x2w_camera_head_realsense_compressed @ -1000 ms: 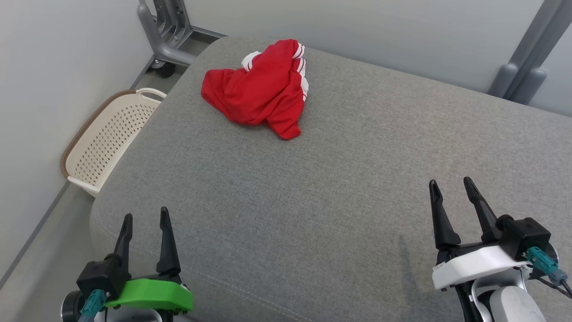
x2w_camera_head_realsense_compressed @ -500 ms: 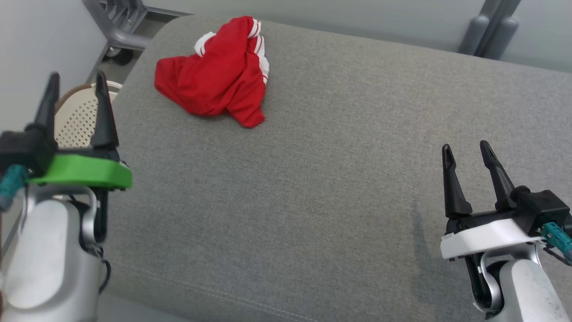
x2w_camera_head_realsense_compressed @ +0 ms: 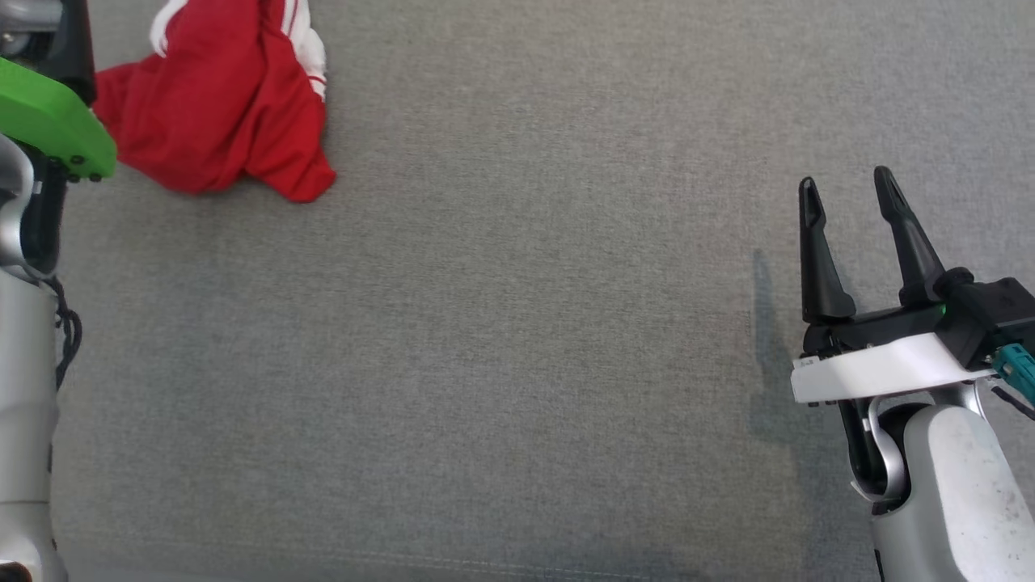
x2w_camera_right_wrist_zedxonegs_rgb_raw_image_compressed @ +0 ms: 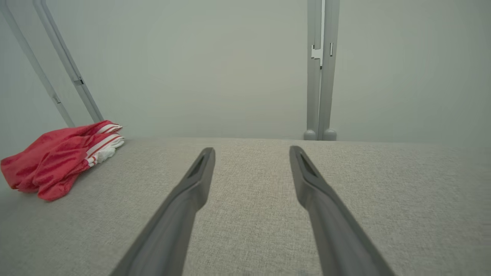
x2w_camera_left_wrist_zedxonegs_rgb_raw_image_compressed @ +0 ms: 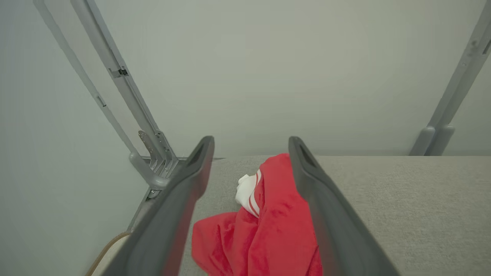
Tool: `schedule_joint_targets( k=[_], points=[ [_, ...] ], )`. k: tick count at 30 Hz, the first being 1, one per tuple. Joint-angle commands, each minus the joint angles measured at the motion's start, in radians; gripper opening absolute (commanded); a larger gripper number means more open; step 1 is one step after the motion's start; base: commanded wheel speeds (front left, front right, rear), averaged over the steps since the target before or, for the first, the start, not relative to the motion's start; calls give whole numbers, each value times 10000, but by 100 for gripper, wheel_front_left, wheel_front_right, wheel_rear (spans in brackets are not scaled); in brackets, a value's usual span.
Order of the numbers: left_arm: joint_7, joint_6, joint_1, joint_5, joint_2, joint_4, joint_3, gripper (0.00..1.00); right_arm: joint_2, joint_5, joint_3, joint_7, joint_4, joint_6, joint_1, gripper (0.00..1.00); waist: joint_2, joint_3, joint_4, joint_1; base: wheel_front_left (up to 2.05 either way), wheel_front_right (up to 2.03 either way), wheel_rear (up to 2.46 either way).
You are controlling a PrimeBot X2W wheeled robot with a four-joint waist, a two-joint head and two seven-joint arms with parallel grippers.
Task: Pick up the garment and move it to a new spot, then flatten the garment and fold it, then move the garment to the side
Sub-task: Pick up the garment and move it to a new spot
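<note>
Head view is showing the red garment (x2w_camera_head_realsense_compressed: 218, 105) lying crumpled at the far left of the grey fabric cushion (x2w_camera_head_realsense_compressed: 525, 323), with its white striped trim (x2w_camera_head_realsense_compressed: 311, 48) sitting on the right side of the heap. The left arm's green mount (x2w_camera_head_realsense_compressed: 44, 121) is overlapping the garment's left edge, and the silver forearm (x2w_camera_head_realsense_compressed: 24, 388) is running down the left border. At the near right, well apart from the garment, the right jaws are standing wide apart with nothing between them, their dark fingers (x2w_camera_head_realsense_compressed: 815, 250) pointing away over bare fabric above a white mount (x2w_camera_head_realsense_compressed: 881, 372).

Left wrist view is looking along the left jaws, which are also spread wide and gripping nothing. The garment (x2w_camera_left_wrist_zedxonegs_rgb_raw_image_compressed: 268, 230) is showing between the two fingers (x2w_camera_left_wrist_zedxonegs_rgb_raw_image_compressed: 184, 203), lying just beyond them near the cushion's far left corner; whether either finger is brushing the cloth, I cannot tell. A grey metal frame (x2w_camera_left_wrist_zedxonegs_rgb_raw_image_compressed: 126, 96) is rising against the pale wall (x2w_camera_left_wrist_zedxonegs_rgb_raw_image_compressed: 268, 76) behind.

Right wrist view is showing that arm's fingers (x2w_camera_right_wrist_zedxonegs_rgb_raw_image_compressed: 326, 214) splayed low over the cushion (x2w_camera_right_wrist_zedxonegs_rgb_raw_image_compressed: 249, 172), with the garment (x2w_camera_right_wrist_zedxonegs_rgb_raw_image_compressed: 57, 161) bunched off to the far left.
</note>
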Motion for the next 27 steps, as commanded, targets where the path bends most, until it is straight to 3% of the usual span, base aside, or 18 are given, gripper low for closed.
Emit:
schedule_joint_targets(
  k=[1, 10, 23, 24, 25, 27],
  points=[
    [65, -43, -474, -36, 174, 455, -92, 100, -30, -38, -34, -84, -88, 1, -285, 100, 0, 1511, -1417, 0, 0, 0, 0],
    [247, -149, -1182, -229, 251, 1916, -692, 100, -29, 11, -92, -236, -164, 1, -639, 100, 0, 2201, -1773, 0, 0, 0, 0],
    [525, -57, -1386, -256, 700, 3824, -1250, 100, -29, 85, 70, -423, 150, 1, -693, 100, 0, 2094, -1729, 0, 0, 0, 0],
    [572, -47, -1384, -255, 675, 3935, -1280, 94, -31, 96, 90, -434, 148, 1, -703, 100, 0, 2077, -1721, 0, 0, 0, 0],
    [582, -25, -1386, -256, 654, 4046, -1303, 54, -31, 96, 97, -447, 149, 1, -709, 100, 0, 2061, -1713, 0, 0, 0, 0],
    [486, 44, -1388, -219, 642, 4179, -1341, 11, -31, 106, 123, -478, 161, 1, -730, 100, 0, 2020, -1706, 0, 0, 0, 0]
  ],
)
